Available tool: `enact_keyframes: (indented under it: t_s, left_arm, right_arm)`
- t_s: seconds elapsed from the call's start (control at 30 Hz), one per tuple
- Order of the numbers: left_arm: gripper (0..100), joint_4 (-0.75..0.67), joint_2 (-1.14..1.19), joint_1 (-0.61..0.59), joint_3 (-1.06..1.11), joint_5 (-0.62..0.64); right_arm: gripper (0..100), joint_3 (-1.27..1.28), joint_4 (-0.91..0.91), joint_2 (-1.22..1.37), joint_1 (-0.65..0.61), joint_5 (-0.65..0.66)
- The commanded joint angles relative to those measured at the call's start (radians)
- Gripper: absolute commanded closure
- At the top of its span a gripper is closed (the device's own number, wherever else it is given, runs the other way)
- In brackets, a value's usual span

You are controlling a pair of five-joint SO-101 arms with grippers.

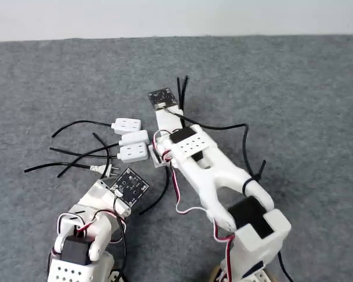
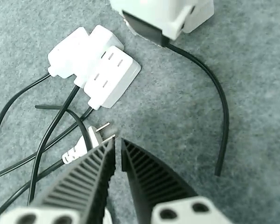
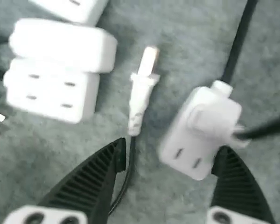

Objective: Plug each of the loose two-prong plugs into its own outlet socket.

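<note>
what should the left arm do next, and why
Probably open the left gripper and ease forward over the loose plug: the gripper is nearly shut and holds nothing, and the plug lies free just past its tips.

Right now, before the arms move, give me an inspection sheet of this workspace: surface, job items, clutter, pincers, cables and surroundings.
Surface: grey carpet-like mat, flat.
Job's things: three white outlet sockets clustered together; a fourth socket apart from them; one loose two-prong plug and a second plug, both unplugged.
Clutter: nothing seen.
Pincers: left pincer nearly shut and empty, tips beside the two-prong plug; right pincer open, with the fourth socket and second plug lying between its fingers.
Cables: black cords trail away from the sockets; a black cable loops near the right arm.
Surroundings: pale wall beyond the mat.
</note>
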Motion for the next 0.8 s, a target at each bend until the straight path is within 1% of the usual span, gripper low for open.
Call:
enact_keyframes:
  t_s: [0.0,0.17,0.27,0.37,0.47,0.6,0.67,0.77]
  left_arm:
    - [99,0.009,-0.009,-0.009,-0.012,-0.006]
    - [99,0.009,-0.009,-0.009,-0.012,-0.006]
    - [99,0.009,-0.009,-0.009,-0.012,-0.006]
    - [99,0.009,-0.009,-0.009,-0.010,-0.006]
    - [99,0.009,-0.009,-0.009,-0.010,-0.006]
    - [99,0.009,-0.009,-0.009,-0.010,-0.006]
    - [99,0.009,-0.011,-0.009,-0.010,-0.006]
    - [99,0.008,-0.011,-0.009,-0.010,-0.006]
  right_arm:
    - [78.1,-0.066,-0.031,0.030,0.058,-0.014]
    - [87.9,-0.173,0.041,0.113,0.096,-0.005]
    - [98.6,-0.233,0.094,0.154,0.099,0.043]
    - [99.0,-0.247,0.120,0.154,0.130,0.049]
    - [99.1,-0.244,0.142,0.111,0.196,0.054]
    - [99.1,-0.242,0.266,-0.059,0.351,0.057]
    - [99.1,-0.232,0.343,-0.156,0.470,0.091]
    - [99.1,-0.147,0.381,-0.300,0.676,0.161]
